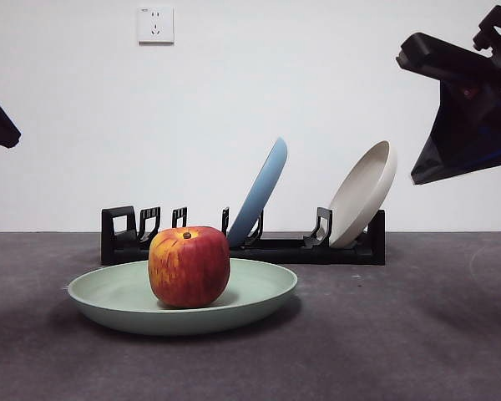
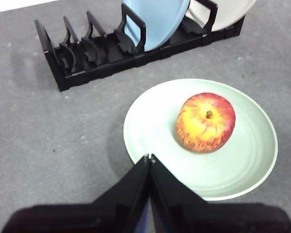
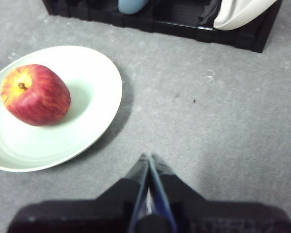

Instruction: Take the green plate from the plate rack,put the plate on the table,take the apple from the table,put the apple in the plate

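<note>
Left claw (image 2: 149, 158) pinched together, empty, hanging off to the left of the green plate (image 2: 242, 179). Right claw (image 3: 148, 158) likewise closed on nothing, over bare table (image 3: 223, 121) beside the plate. Apple (image 1: 189, 266) sitting upright in the plate, stem dimple up, plate flat on the table in front of the black rack (image 1: 275, 248). Blue plate (image 1: 259, 194) and cream plate (image 1: 363, 195) leaning in the rack's slots behind. White wall with a socket (image 1: 155, 24) beyond.
</note>
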`<action>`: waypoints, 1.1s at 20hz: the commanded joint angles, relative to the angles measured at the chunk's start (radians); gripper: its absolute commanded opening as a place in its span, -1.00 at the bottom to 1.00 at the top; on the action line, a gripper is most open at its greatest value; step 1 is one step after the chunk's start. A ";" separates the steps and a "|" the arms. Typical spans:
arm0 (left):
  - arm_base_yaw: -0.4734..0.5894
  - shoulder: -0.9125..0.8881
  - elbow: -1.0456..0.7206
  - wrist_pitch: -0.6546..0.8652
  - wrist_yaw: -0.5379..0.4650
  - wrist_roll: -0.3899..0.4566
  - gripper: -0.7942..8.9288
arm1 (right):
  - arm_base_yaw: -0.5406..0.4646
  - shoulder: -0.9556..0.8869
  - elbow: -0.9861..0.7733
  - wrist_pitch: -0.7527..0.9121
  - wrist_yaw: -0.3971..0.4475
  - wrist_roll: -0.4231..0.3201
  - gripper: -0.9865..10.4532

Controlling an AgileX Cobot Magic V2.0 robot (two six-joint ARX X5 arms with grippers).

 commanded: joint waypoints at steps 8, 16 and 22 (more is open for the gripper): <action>0.003 -0.001 -0.004 0.004 -0.004 -0.003 -0.84 | 0.000 -0.004 -0.007 0.007 0.002 0.012 -0.83; 0.253 -0.186 -0.034 -0.014 0.028 0.042 -0.84 | 0.000 -0.004 -0.007 0.006 0.002 0.012 -0.83; 0.591 -0.437 -0.211 0.092 0.055 0.007 -0.84 | 0.000 -0.004 -0.007 0.007 0.002 0.012 -0.83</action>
